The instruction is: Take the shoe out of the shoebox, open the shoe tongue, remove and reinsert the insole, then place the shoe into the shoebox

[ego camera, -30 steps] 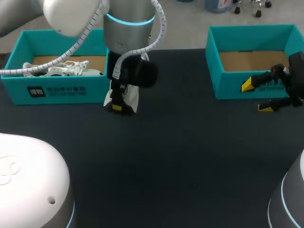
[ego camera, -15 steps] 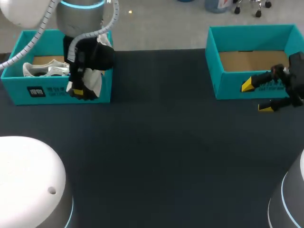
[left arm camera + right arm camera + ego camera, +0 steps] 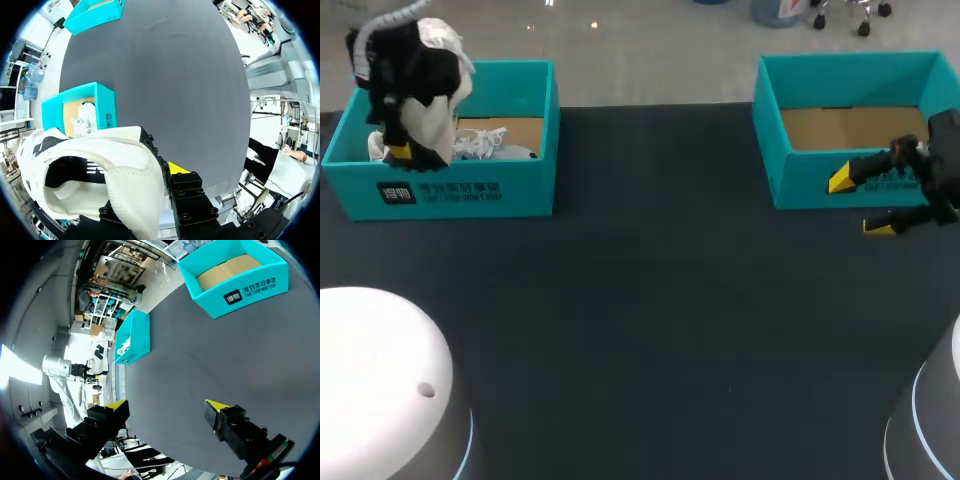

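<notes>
left gripper (image 3: 402,152), over the left shoebox (image 3: 450,190) at the table's (image 3: 650,300) far left corner, pinching a white shoe (image 3: 100,165); the shoe hides one fingertip and part of another white shoe (image 3: 485,145) lying in the box. right gripper (image 3: 167,407), fingers spread, just in front of the right shoebox (image 3: 800,180) at the far right corner.

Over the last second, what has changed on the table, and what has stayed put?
The left tool, shut on the white shoe, carried it leftward and away, from over the table to above the left end of the left shoebox. The right tool, open by the right shoebox, both boxes and the other shoe in the left box kept still.
</notes>
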Action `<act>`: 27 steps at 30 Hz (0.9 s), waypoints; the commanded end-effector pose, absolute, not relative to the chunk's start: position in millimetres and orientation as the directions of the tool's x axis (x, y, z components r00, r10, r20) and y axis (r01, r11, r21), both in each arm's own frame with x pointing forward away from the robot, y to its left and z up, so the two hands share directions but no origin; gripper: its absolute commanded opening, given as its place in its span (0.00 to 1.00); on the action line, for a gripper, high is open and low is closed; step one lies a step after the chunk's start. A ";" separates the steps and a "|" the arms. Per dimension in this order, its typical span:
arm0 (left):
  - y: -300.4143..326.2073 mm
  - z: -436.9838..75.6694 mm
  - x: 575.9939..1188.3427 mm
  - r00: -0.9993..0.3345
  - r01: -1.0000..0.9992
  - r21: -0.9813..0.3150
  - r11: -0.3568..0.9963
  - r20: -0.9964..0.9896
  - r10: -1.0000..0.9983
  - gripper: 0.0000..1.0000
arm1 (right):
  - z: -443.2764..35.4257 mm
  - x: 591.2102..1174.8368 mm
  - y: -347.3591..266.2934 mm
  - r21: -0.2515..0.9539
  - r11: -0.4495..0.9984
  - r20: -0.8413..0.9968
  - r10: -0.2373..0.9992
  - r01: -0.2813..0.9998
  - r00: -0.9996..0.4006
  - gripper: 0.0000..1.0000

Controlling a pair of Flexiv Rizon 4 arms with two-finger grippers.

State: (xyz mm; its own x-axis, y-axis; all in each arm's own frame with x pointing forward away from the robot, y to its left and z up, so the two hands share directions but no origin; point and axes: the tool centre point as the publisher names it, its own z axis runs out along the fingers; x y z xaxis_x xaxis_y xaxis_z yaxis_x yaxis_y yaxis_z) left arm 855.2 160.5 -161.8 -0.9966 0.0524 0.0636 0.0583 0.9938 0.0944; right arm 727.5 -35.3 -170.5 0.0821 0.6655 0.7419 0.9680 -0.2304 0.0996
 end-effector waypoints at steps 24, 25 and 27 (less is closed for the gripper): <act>273.3 -164.6 953.2 -0.993 -0.056 -0.018 0.998 0.106 -0.053 0.00 | -170.8 727.3 -35.0 0.099 -0.232 0.740 0.667 0.968 0.084 1.00; 276.6 -163.8 956.9 -0.993 -0.071 -0.015 0.997 0.099 -0.069 0.00 | -170.8 727.3 -35.0 0.099 -0.232 0.740 0.667 0.968 0.084 1.00; 279.1 -162.9 962.1 -0.992 -0.076 -0.020 0.997 0.101 -0.073 0.00 | -170.8 727.3 -35.0 0.099 -0.232 0.740 0.667 0.968 0.084 1.00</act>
State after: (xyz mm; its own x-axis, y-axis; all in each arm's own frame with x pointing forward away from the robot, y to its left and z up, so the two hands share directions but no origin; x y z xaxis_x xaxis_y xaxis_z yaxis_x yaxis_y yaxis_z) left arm 949.1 275.7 -165.7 -0.9952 -0.0747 0.0630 -0.0756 0.9971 -0.0119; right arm 727.5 -35.3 -170.5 0.0821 0.6655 0.7419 0.9680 -0.2304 0.0996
